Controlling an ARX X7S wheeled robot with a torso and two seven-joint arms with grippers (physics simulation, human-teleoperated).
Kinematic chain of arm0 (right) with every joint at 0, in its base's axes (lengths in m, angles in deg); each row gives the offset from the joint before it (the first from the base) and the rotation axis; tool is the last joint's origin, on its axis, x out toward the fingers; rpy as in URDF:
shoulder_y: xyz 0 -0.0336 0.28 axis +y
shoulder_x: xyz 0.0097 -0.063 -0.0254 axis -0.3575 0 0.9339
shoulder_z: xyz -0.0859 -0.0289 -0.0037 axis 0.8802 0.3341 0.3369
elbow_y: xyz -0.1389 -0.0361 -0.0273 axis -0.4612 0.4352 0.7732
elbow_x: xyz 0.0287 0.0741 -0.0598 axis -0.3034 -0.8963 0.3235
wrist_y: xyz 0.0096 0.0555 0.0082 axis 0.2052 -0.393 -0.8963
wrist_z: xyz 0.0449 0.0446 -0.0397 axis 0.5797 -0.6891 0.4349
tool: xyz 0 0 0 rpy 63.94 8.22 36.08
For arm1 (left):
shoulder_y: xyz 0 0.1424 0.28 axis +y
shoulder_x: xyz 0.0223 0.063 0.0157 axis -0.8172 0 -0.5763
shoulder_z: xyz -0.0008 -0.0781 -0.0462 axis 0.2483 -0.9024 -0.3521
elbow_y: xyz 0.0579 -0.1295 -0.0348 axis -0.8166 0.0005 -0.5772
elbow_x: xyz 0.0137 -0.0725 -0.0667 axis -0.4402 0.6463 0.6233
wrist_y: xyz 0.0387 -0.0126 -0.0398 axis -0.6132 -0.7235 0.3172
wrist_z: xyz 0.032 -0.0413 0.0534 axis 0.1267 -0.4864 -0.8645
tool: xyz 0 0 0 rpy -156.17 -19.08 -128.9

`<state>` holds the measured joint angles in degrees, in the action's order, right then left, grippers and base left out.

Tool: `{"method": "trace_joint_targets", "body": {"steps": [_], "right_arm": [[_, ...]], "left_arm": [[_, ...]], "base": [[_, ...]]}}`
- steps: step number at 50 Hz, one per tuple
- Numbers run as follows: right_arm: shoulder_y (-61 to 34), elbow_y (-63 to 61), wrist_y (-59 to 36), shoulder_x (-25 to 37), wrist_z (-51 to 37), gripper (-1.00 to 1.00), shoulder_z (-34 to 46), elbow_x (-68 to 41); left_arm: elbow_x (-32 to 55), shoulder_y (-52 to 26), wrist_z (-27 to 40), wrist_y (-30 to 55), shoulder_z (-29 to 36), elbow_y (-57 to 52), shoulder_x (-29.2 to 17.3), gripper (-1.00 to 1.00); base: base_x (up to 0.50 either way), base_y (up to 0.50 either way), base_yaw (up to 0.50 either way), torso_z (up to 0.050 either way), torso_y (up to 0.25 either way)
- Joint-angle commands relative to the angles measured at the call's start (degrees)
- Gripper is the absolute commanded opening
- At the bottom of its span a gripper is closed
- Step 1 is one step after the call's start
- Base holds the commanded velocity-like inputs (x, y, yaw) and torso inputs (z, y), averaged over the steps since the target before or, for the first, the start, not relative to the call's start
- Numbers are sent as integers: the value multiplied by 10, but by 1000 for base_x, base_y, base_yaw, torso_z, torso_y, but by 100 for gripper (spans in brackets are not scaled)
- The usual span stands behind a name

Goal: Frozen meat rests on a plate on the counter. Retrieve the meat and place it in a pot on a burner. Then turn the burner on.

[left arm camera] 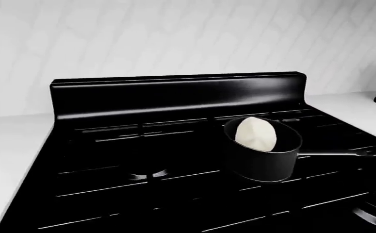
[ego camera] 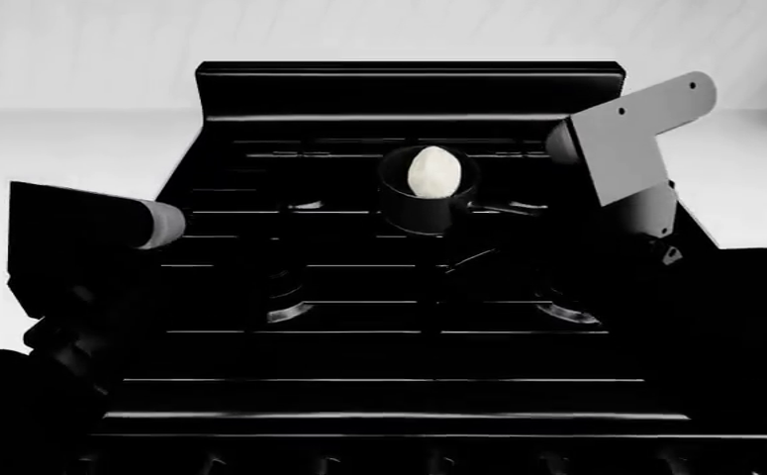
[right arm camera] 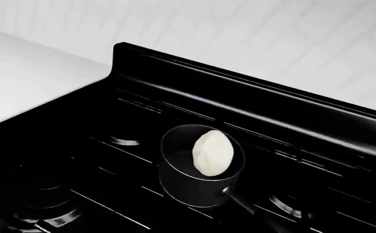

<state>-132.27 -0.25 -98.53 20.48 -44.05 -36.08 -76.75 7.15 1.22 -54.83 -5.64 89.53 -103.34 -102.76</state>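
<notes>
Creamy-white frozen meat (ego camera: 433,170) sits inside the pot (ego camera: 426,208).
Pot stands on the black stove (ego camera: 397,336), handle toward the right arm (ego camera: 634,148); neither pincer's spread can be told.

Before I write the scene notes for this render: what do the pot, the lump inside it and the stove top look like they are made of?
The pot looks like dark grey metal with a soft sheen: its wall catches faint highlights. The frozen meat is creamy white and matte, with no gloss; the material is unclear from looks alone. The stove top seems glossy black enamel or metal, since bright streaks run along its grates and back panel.
</notes>
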Motion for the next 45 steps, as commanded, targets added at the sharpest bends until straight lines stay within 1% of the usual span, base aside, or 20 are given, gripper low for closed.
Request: {"method": "trace_joint_targets", "body": {"steps": [1, 23, 33, 35, 37, 41, 43, 45], "right_arm": [[6, -5, 8, 3, 1, 100, -3, 3], [13, 1, 18, 3, 14, 100, 0, 19], [18, -4, 23, 8, 9, 100, -3, 21], [21, -8, 24, 10, 6, 100, -2, 29], [28, -18, 27, 14, 0, 100, -2, 40], [47, -53, 35, 26, -13, 100, -4, 64], [58, -68, 41, 31, -18, 100, -6, 70], [71, -84, 46, 37, -25, 100, -9, 73]], "left_arm": [[-2, 0, -1, -2, 4, 0, -1, 100], [-28, 13, -20, -16, 15, 1, 1, 100], [-42, 29, -29, -30, 15, -2, 5, 100], [-59, 36, -35, -37, 17, -6, 7, 100], [-96, 49, -40, -52, 22, -12, 9, 100], [-215, 96, -66, -105, 53, -25, 8, 100], [-234, 119, -77, -137, 43, -28, 13, 100], [-247, 133, -86, -152, 43, -33, 13, 100]], "base": [[-500, 0, 0, 0, 0], [-494, 0, 0, 0, 0], [-16, 0, 0, 0, 0], [0, 0, 0, 0, 0], [0, 0, 0, 0, 0], [0, 0, 0, 0, 0], [0, 0, 0, 0, 0], [0, 0, 0, 0, 0]]}}
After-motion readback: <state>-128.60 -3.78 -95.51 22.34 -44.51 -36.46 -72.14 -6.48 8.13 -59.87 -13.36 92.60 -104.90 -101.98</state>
